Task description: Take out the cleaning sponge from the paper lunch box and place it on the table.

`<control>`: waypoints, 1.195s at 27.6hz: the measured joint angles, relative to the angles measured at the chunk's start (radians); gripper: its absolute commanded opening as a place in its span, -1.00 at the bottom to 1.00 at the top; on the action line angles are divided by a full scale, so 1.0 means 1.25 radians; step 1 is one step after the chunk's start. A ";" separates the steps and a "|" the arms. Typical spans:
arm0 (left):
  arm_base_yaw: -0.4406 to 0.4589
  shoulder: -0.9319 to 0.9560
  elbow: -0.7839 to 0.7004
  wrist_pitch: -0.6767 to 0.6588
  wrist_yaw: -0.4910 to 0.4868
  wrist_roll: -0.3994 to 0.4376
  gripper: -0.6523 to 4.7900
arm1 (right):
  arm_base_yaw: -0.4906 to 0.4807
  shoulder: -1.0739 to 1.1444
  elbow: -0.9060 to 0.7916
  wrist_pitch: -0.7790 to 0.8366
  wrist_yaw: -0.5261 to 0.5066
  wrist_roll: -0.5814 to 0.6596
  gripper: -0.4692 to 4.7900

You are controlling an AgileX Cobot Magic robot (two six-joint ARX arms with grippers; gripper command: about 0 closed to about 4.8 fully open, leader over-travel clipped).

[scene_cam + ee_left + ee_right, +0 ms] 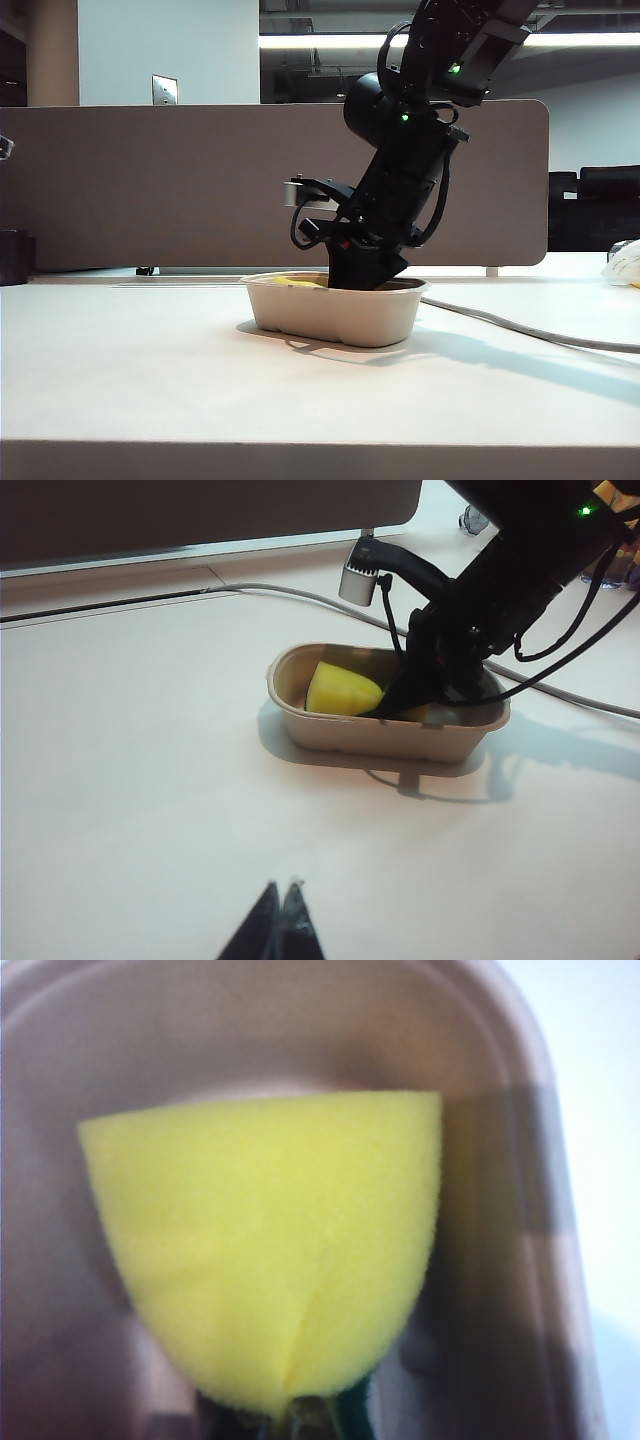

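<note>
The paper lunch box (pixel 330 318) stands on the off-white table (pixel 150 380), near the middle. My right gripper (pixel 362 275) reaches down into it and is shut on the cleaning sponge (pixel 270 1260), whose yellow foam is pinched into a fold at the jaws, with a sliver of green layer beside them. From the left wrist view the sponge (pixel 340 692) leans up inside the lunch box (pixel 385 735), the right gripper (pixel 420 695) clamped across its middle. My left gripper (pixel 282 888) hovers over bare table, well short of the box, shut with nothing in it.
A grey cable (pixel 530 333) runs across the table from behind the box to the right. A tall grey-brown partition (pixel 150 180) closes the back. A dark object (pixel 15 258) sits at the far left, a pale item (pixel 625 265) at the far right.
</note>
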 measured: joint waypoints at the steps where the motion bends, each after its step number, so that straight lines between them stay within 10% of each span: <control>1: 0.000 0.000 0.000 0.000 0.000 0.000 -0.78 | 0.001 -0.001 0.002 -0.002 0.002 0.000 -0.85; 19: 0.000 0.000 0.000 0.000 0.000 0.000 -0.78 | 0.003 -0.230 0.094 -0.423 0.112 0.027 -0.85; 29: 0.000 -0.001 0.000 0.000 0.000 0.000 -0.78 | 0.002 -0.478 -0.327 -0.356 0.166 0.161 -0.85; 33: 0.000 -0.001 0.000 0.000 0.000 0.000 -0.78 | 0.003 -0.473 -0.405 -0.265 0.165 0.176 -0.38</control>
